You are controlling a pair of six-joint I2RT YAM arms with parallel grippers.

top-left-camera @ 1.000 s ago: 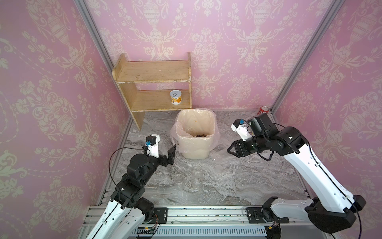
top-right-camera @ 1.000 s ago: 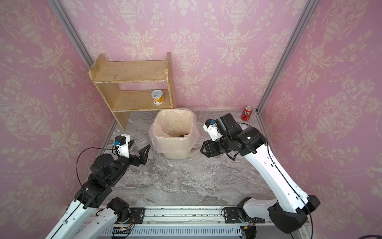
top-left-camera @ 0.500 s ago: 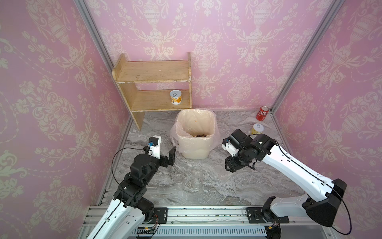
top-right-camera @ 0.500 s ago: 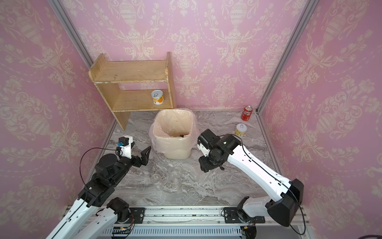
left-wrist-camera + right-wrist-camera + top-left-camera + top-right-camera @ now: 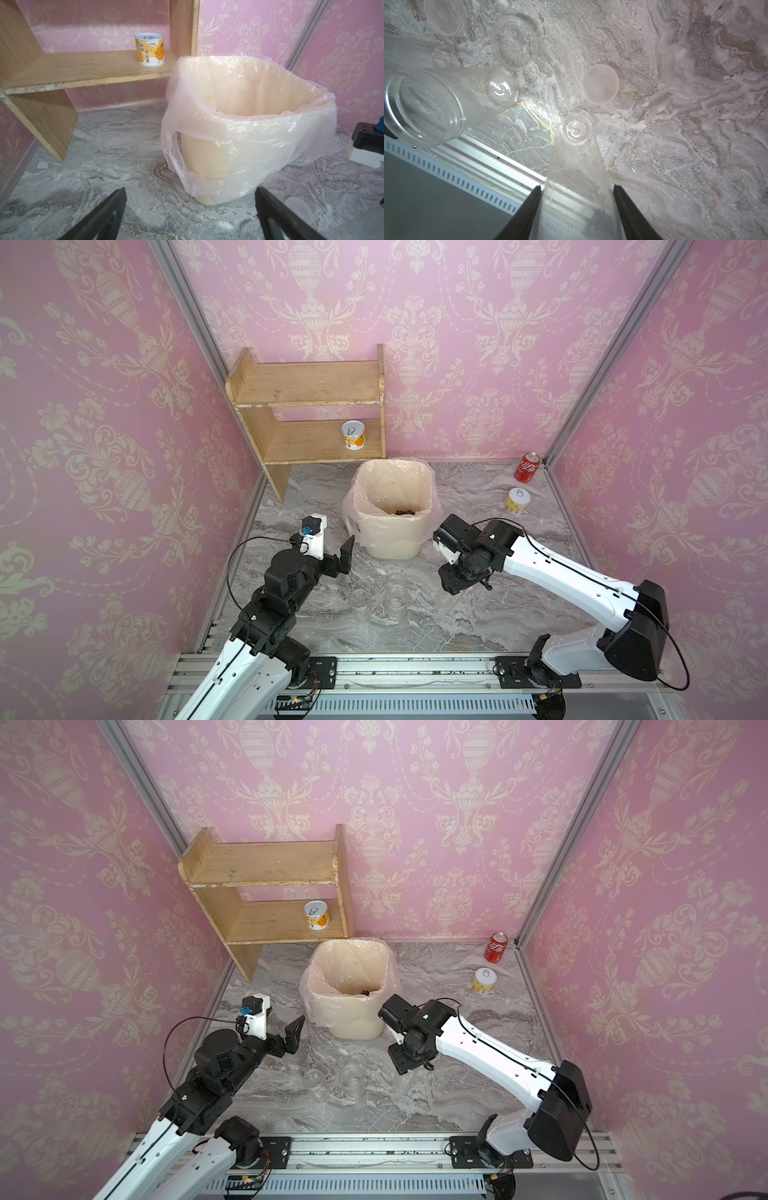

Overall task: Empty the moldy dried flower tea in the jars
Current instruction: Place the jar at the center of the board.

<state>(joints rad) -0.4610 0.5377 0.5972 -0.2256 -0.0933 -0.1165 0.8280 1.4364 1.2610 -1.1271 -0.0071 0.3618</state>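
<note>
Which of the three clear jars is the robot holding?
The tall jar, clamped in the right gripper; the short jars stand free beside it.

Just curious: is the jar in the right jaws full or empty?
Empty: the slim jar is see-through down to its bare bottom.

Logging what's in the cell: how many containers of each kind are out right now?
clear jars: 3
yellow tins: 2
red can: 1
bin: 1
Total: 7
</note>
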